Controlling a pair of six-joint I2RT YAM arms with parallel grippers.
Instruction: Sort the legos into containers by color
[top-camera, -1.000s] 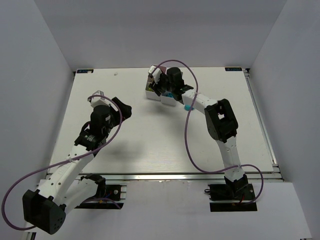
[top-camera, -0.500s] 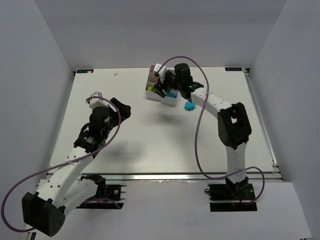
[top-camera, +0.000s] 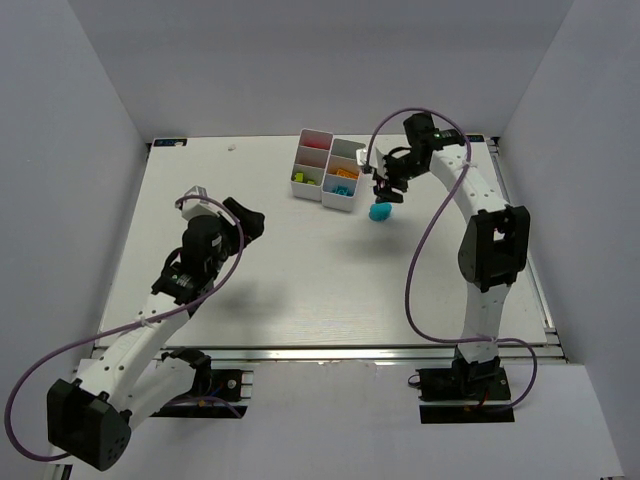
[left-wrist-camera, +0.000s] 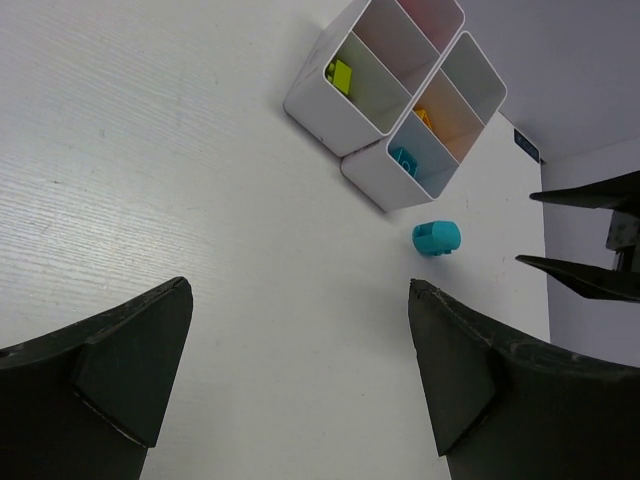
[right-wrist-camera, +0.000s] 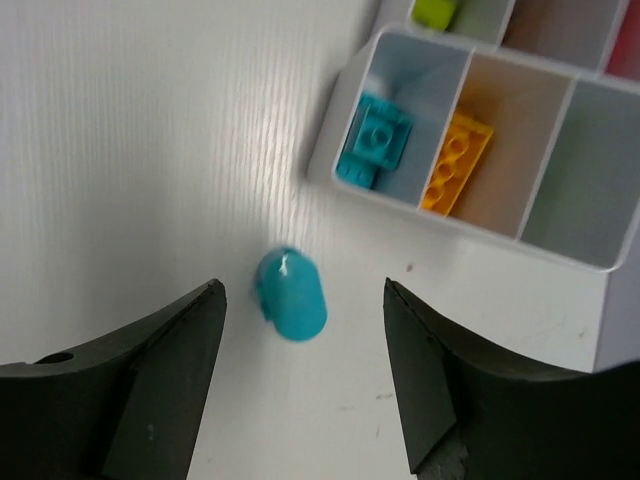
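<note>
Left gripper (top-camera: 245, 215): jaws wide, nothing between them; it sits toward 9 o'clock on the table (top-camera: 300, 290); in its wrist view you only get the matte black finger ends, the rest is cut off at the bottom edge.
Containers (top-camera: 348, 207): at 12 o'clock on the table; white, thin-walled, glossy plastic, rectangular open-top cells; the right wrist view clips them at the top and right edges.
You can make out a lime brick (left-wrist-camera: 341, 75), a cyan studded brick (right-wrist-camera: 373, 140) and an orange studded brick (right-wrist-camera: 455, 165), each in its own cell; one far cell looks pink-tinted, contents too small to tell.
Loose cyan piece (top-camera: 380, 211): smooth, rounded, capsule-like, lying on the table just beside the containers at their 4 o'clock, apart from the wall.
Right gripper (top-camera: 388, 190): above that piece, jaws apart, holding nothing; from the top you cannot tell how high it is.
Table surface: white with a fine linear grain, aluminium rail on the near edge; plain pale grey walls on three sides.
</note>
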